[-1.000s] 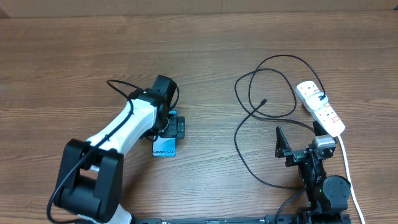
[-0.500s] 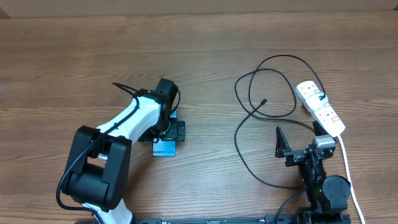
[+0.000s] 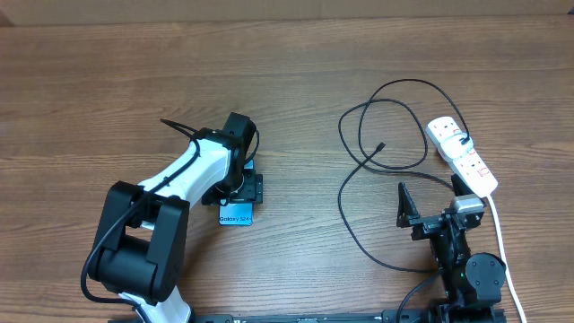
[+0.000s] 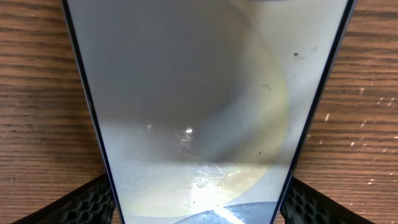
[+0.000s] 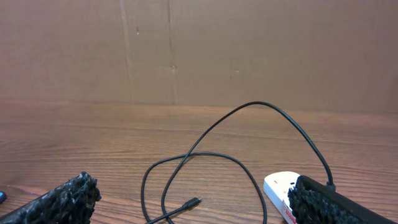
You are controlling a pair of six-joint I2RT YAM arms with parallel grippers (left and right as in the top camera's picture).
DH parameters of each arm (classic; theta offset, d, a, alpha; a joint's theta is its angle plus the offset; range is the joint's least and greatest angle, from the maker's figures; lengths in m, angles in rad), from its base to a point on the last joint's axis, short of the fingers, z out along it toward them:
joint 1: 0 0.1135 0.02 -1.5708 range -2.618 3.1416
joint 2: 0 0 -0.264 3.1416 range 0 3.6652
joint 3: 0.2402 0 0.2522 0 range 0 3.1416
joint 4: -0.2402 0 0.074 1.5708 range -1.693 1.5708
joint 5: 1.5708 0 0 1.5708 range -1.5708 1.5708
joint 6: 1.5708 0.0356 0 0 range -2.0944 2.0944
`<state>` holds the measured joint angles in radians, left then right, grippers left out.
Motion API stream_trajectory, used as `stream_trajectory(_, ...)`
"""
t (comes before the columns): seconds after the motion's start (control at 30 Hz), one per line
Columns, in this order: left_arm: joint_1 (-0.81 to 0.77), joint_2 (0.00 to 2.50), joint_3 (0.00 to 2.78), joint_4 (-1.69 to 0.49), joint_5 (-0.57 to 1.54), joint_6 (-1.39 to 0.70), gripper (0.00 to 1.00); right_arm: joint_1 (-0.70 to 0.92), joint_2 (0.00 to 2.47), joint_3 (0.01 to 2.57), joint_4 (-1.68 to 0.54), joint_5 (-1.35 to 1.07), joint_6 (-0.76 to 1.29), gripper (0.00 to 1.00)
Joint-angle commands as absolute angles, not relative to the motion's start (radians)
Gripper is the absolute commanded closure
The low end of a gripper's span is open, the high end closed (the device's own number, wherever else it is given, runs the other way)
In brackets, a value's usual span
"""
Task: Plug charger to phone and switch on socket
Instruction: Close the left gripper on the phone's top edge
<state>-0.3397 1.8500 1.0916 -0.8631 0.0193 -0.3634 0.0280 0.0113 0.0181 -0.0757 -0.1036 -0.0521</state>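
The phone (image 3: 236, 215) lies flat on the wooden table, its "Galaxy S24+" end sticking out below my left gripper (image 3: 240, 188). In the left wrist view the phone (image 4: 193, 93) fills the frame, and my black fingers (image 4: 87, 202) press against both long edges, shut on it. The charger (image 3: 345, 202) loops in coils at the right, with its free connector (image 3: 380, 145) lying loose; the connector also shows in the right wrist view (image 5: 194, 201). The socket (image 3: 462, 154) lies at the far right and shows in the right wrist view (image 5: 278, 186). My right gripper (image 3: 429, 205) is open and empty, short of the coils.
The socket's thick white cord (image 3: 502, 242) runs down the right edge beside the right arm. A brown cardboard wall (image 5: 199, 50) stands along the far side of the table.
The left arm's rear links have swung over toward the phone. Its gripper stayed over the phone and its fingers drew in slightly. The right arm, charger and socket have not moved.
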Motion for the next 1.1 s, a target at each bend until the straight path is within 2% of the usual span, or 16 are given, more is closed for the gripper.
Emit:
stream_trajectory(0.0,-0.341,1.887,1.080,-0.847,0.060,-0.367,0.14,0.035,0.007,0.008,-0.073,-0.098,-0.054,0.00)
stream_trajectory(0.07,-0.341,1.887,1.080,-0.844,0.060,-0.367,0.07,0.035,0.007,0.008,-0.073,-0.098,-0.054,0.00)
stream_trajectory(0.17,-0.341,1.887,1.080,-0.836,0.060,-0.367,0.02,0.035,0.007,0.008,-0.073,-0.098,-0.054,0.00)
stream_trajectory(0.53,-0.341,1.887,1.080,-0.815,0.019,-0.367,0.01,0.035,0.007,0.008,-0.073,-0.098,-0.054,0.00)
stream_trajectory(0.97,-0.341,1.887,1.080,-0.834,0.030,-0.367,0.28,0.035,0.007,0.008,-0.073,-0.098,-0.054,0.00)
stream_trajectory(1.07,-0.341,1.887,1.080,-0.834,0.065,-0.367,0.30,0.035,0.007,0.008,-0.073,-0.098,-0.054,0.00)
